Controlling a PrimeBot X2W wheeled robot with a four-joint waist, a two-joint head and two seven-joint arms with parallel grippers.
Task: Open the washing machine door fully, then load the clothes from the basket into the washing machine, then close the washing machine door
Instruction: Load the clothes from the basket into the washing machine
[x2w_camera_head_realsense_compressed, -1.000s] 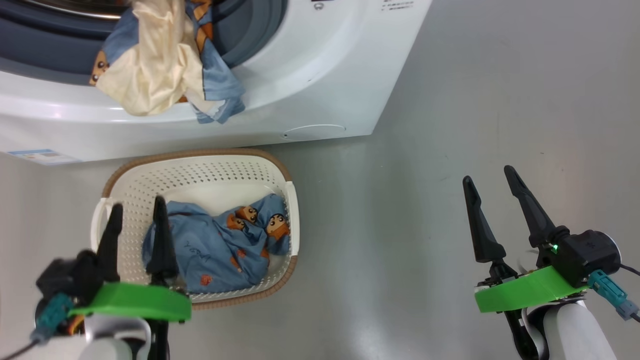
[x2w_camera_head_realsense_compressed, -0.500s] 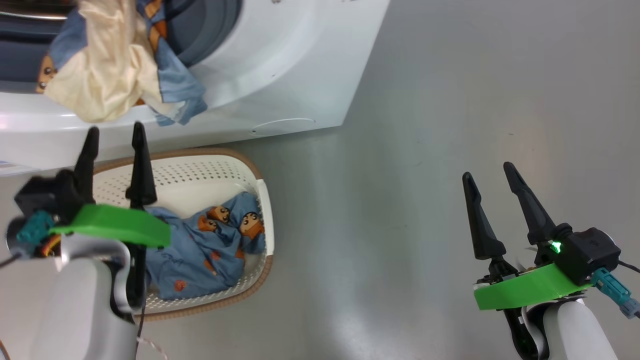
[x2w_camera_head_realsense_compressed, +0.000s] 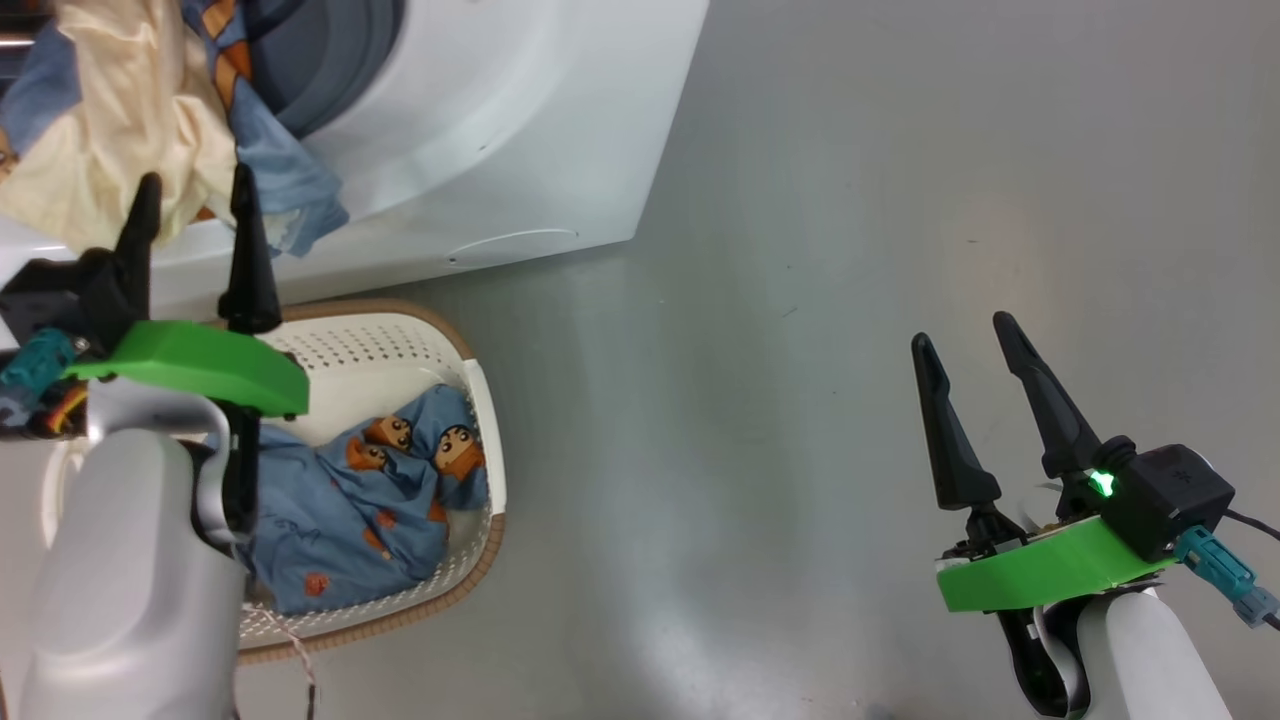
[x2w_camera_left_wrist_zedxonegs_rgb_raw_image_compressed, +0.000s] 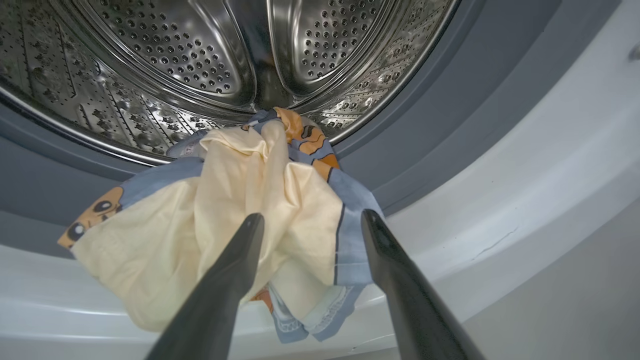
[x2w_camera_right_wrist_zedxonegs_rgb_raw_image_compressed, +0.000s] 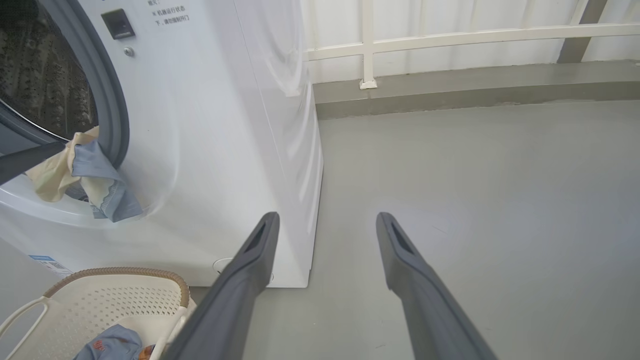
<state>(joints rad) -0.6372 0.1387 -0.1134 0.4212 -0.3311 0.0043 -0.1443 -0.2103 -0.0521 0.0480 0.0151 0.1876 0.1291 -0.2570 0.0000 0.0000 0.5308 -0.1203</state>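
Loading step: blue bear-print and cream clothes (x2w_camera_left_wrist_zedxonegs_rgb_raw_image_compressed: 260, 210) hang over the white front-loading washing machine's (x2w_camera_head_realsense_compressed: 520, 130) gasket lip (x2w_camera_left_wrist_zedxonegs_rgb_raw_image_compressed: 425, 130).
Left gripper (x2w_camera_left_wrist_zedxonegs_rgb_raw_image_compressed: 311, 216): fingers wide, empty, aimed there.
Right gripper (x2w_camera_head_realsense_compressed: 960, 330): fingers wide, idle.
Cream perforated plastic basket (x2w_camera_head_realsense_compressed: 380, 340): more clothes inside.
Next: likely push the hanging cloth in.

White boxy washing machine (x2w_camera_right_wrist_zedxonegs_rgb_raw_image_compressed: 225, 125), mouth open: perforated steel drum (x2w_camera_left_wrist_zedxonegs_rgb_raw_image_compressed: 200, 50) bare inside, ringed by a grey gasket (x2w_camera_left_wrist_zedxonegs_rgb_raw_image_compressed: 450, 100). Draped over gasket and front lip, one bunch of clothes (x2w_camera_left_wrist_zedxonegs_rgb_raw_image_compressed: 240, 210): cream cloth outermost, blue bear-print edges, upper end in the drum mouth, lower end hanging outside. Just before the machine's front, cream perforated basket (x2w_camera_head_realsense_compressed: 380, 345), brown rim, upright. Crumpled on its bottom toward the right wall, a second heap (x2w_camera_head_realsense_compressed: 350, 500), blue with orange-brown bear faces.
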